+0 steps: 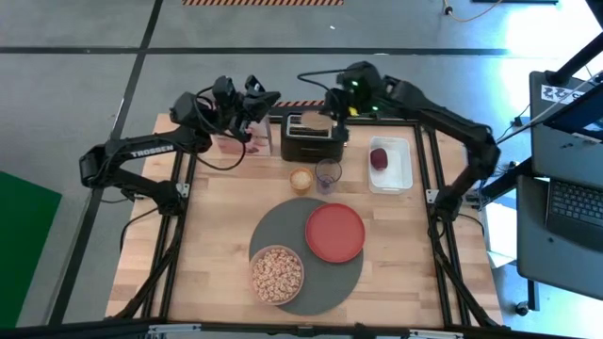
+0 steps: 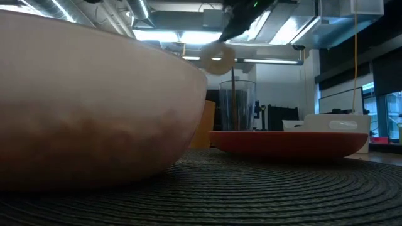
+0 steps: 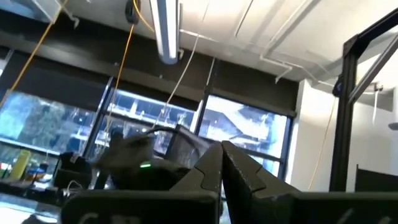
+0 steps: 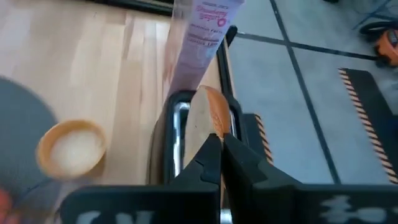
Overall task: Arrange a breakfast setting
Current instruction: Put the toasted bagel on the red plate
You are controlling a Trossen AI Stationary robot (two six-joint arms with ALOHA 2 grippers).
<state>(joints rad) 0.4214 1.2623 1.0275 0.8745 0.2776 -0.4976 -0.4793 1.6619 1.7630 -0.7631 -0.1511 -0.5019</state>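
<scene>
My right gripper [image 1: 324, 117] is shut on a bagel half [image 4: 206, 115] above the black toaster [image 1: 314, 139] at the table's far side; the bagel also shows in the low view [image 2: 218, 59]. My left gripper [image 3: 222, 163] is shut and empty, raised at the far left [image 1: 252, 100]. The dark-grey mat [image 1: 294, 231] bears the red plate [image 1: 334, 233] and the pale bowl [image 1: 276, 274] of tan cereal. The dark-red fruit [image 1: 379, 157] lies in a white tray [image 1: 403, 168]. A thin stem [image 2: 233, 94] stands in a glass [image 1: 328, 174]; I cannot tell whether it is the spoon. My right gripper pinches the bagel half's upper edge [image 4: 214, 127] between its two fingers, coming from above. The bagel stands on edge and hangs below the fingers, over the toaster's slot [image 4: 178, 134]. Whether its lower end is within the slot, I cannot tell.
A small tan cup of white spread [image 1: 301, 179] stands next to the glass, between toaster and mat. A clear bag with a pink label [image 4: 200, 37] lies left of the toaster. The bowl's wall [image 2: 94, 107] fills the low view's left.
</scene>
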